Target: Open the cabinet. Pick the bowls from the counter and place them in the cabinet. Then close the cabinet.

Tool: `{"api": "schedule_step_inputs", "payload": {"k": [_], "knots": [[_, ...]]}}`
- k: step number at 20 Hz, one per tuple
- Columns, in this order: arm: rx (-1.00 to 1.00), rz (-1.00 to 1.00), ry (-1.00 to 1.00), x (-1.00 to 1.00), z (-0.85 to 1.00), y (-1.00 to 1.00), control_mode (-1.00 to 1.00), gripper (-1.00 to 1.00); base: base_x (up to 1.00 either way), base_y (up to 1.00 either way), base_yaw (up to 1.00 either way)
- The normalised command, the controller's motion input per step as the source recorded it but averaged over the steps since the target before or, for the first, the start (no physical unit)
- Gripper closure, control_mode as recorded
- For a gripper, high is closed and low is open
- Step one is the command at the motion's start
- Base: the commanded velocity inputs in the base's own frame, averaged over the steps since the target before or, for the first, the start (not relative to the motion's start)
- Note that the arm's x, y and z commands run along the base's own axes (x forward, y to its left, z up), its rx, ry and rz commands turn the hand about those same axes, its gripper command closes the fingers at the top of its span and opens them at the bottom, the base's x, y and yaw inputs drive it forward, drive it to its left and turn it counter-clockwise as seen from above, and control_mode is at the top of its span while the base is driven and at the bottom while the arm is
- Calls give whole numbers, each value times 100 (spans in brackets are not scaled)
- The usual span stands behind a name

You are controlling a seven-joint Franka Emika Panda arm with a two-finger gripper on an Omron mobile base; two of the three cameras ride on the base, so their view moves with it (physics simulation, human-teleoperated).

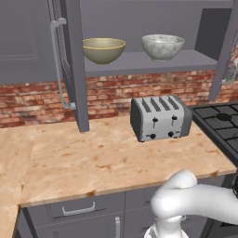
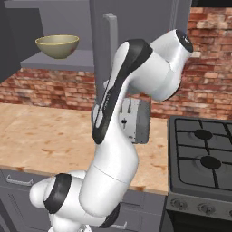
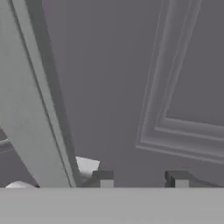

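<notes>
Bowls (image 1: 104, 49) sit shelved in left base view; hand view — claw (image 3: 141, 178) spread, against cabinet (image 3: 109, 78) door.

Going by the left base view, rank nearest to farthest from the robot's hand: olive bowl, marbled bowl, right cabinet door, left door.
1. Right cabinet door, directly before the hand.
2. Marbled bowl, inside, right.
3. Olive bowl, inside, left.
4. Left door, far left.
</notes>
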Motion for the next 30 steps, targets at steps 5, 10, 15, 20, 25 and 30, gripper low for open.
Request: {"api": "schedule_step_inputs", "payload": {"k": [5, 10, 15, 20, 25, 30], "knots": [[0, 0, -50, -16, -12, 61, -100, -100, 0, 0, 0], [0, 0, -46, -3, -5, 52, -100, -100, 0, 0, 0], [0, 0, -36, 0, 0, 48, -100, -100, 0, 0, 0], [0, 0, -33, 3, 0, 47, -100, -100, 0, 0, 0], [0, 0, -26, 17, 0, 49, -100, -100, 0, 0, 0], [0, 0, -21, 27, 0, 54, -100, -100, 0, 0, 0]]}}
